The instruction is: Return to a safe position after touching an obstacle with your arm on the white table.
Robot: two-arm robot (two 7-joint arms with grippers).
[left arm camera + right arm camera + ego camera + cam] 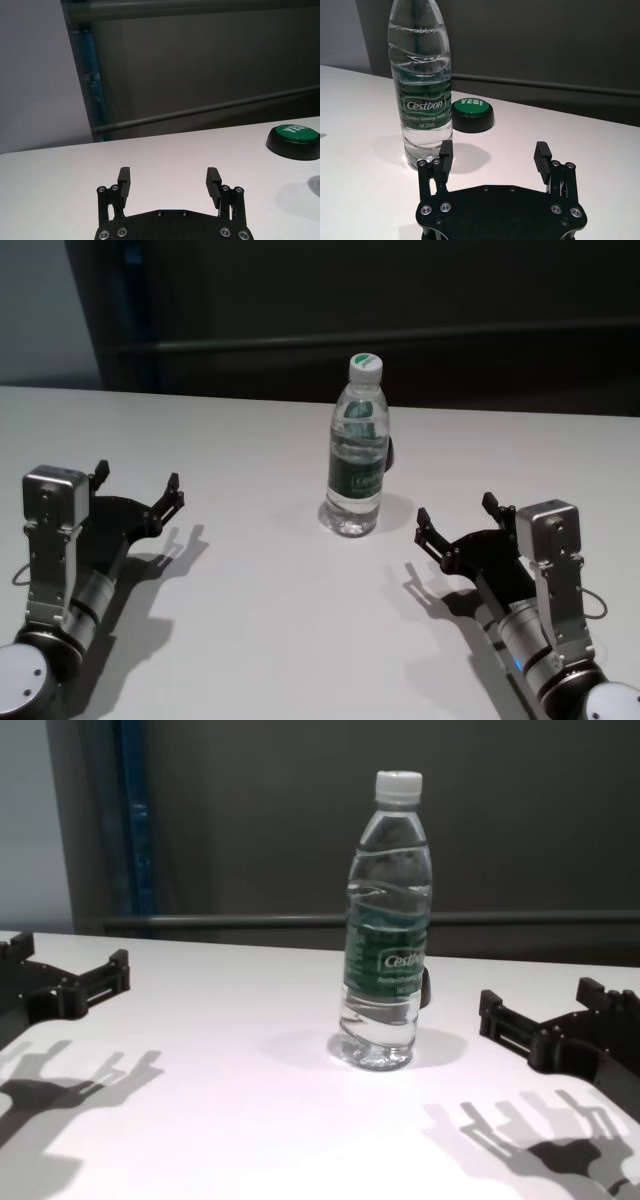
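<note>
White surface [250, 640] is carrying your bottle [357, 450] upright at centre frame; you are holding the left claw [135, 490] and right claw [455, 520] spread, empty, apart from it, seemingly for safety.

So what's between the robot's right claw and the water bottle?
Nothing: in the head view only bare white table separates the open right gripper from the water bottle.

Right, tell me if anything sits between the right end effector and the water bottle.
Nothing visible does. The right end effector is open over bare white table, and the water bottle stands upright just ahead of it toward the left. The green-topped button is behind the bottle, out of that gap.
</note>
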